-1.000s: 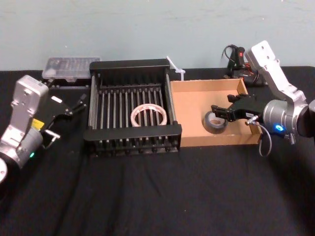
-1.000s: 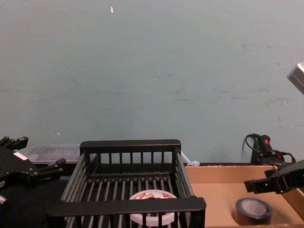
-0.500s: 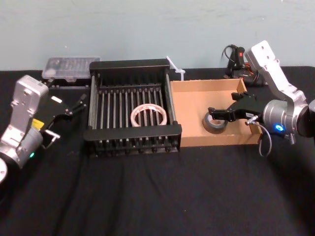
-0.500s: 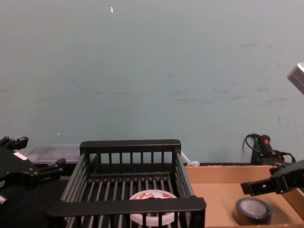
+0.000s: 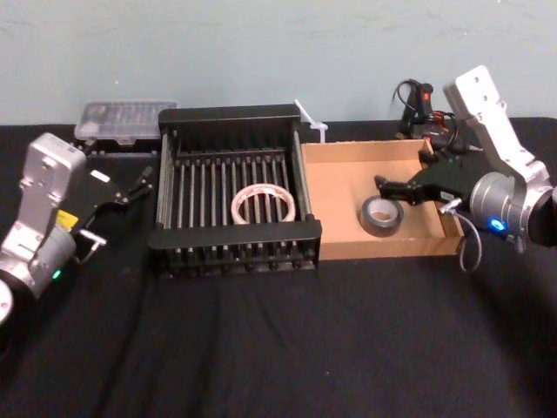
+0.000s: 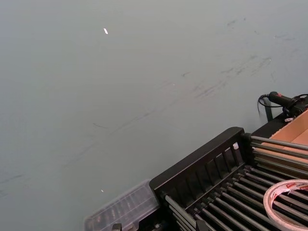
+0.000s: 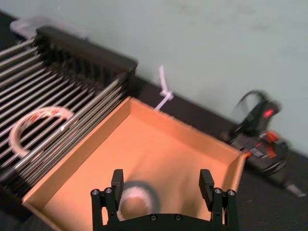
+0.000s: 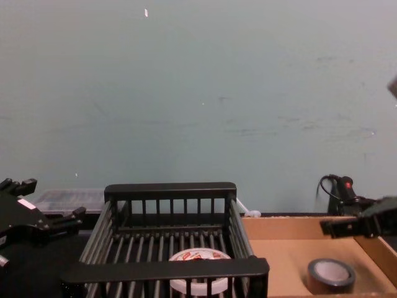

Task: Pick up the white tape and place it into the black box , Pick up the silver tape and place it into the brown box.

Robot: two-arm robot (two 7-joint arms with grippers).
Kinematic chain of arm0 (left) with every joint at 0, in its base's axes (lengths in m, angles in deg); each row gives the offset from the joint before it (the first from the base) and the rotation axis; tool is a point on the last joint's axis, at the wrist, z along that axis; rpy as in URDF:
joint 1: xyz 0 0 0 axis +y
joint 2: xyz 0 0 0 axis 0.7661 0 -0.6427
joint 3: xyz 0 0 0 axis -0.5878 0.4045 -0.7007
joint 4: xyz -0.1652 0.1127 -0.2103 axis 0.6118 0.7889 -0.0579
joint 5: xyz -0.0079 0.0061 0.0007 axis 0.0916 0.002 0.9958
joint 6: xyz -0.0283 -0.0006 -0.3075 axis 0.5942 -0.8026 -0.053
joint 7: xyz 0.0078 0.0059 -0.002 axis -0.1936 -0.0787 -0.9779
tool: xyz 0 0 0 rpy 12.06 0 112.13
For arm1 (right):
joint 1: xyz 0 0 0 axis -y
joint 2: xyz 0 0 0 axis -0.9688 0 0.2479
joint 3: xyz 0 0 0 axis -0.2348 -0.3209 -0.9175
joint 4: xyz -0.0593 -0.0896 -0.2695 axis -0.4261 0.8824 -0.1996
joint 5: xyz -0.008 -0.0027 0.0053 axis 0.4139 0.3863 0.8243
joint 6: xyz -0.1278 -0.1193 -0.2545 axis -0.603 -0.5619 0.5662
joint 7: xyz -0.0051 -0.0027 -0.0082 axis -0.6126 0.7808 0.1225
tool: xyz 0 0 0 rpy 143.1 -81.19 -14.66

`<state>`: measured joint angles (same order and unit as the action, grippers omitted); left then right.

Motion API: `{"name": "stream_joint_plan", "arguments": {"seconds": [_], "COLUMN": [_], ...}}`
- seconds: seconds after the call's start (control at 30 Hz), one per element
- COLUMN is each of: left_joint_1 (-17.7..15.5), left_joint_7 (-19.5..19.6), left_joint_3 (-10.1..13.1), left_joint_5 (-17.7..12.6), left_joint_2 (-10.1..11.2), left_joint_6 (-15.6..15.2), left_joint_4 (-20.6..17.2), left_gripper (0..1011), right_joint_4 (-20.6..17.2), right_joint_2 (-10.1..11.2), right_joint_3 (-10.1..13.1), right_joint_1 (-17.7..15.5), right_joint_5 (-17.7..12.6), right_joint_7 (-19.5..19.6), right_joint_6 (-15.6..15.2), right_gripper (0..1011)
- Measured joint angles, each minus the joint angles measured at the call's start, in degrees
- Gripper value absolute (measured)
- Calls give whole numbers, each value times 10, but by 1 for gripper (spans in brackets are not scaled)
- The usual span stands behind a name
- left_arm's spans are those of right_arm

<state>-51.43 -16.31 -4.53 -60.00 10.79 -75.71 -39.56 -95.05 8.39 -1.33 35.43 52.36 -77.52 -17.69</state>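
Head view: high, looking forward and down over the whole worktop (image 5: 278,348); black box (image 5: 235,237) at centre, brown box (image 5: 348,248) to its right, wall behind.
Chest view: low, looking level across the worktop; black box (image 8: 167,268) seen side-on and close, brown box (image 8: 279,226) at lower right, wall above.
Left wrist view: near the black box (image 6: 202,166), tilted upward toward the wall; box corner low in frame.
Right wrist view: close above the brown box (image 7: 120,125), looking forward and down past the right pincer (image 7: 161,185).
Shared: all four views take in the black box; head, chest and right wrist views share the brown box interior.
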Motion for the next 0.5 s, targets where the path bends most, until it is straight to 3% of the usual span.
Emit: {"name": "stream_joint_plan", "arguments": {"seconds": [0.1,0.17,0.5], "left_joint_1": [0,0,0], "left_joint_7": [0,0,0], "left_joint_3": [0,0,0], "left_joint_5": [0,0,0], "left_joint_2": [0,0,0], "left_joint_6": [0,0,0], "left_joint_4": [0,0,0], "left_gripper": [1002,1001,1001], "right_joint_4": [-18,-49,-131], "right_joint_2": [-1,1,14], "right_joint_3": [8,18,65], "right_joint_1": [-15,-39,-123], "right_joint_5": [13,38,76], "right_joint_7": [22,62,136], "right_joint_6": [19,42,67], "right_gripper": [1002,1002,1002]}}
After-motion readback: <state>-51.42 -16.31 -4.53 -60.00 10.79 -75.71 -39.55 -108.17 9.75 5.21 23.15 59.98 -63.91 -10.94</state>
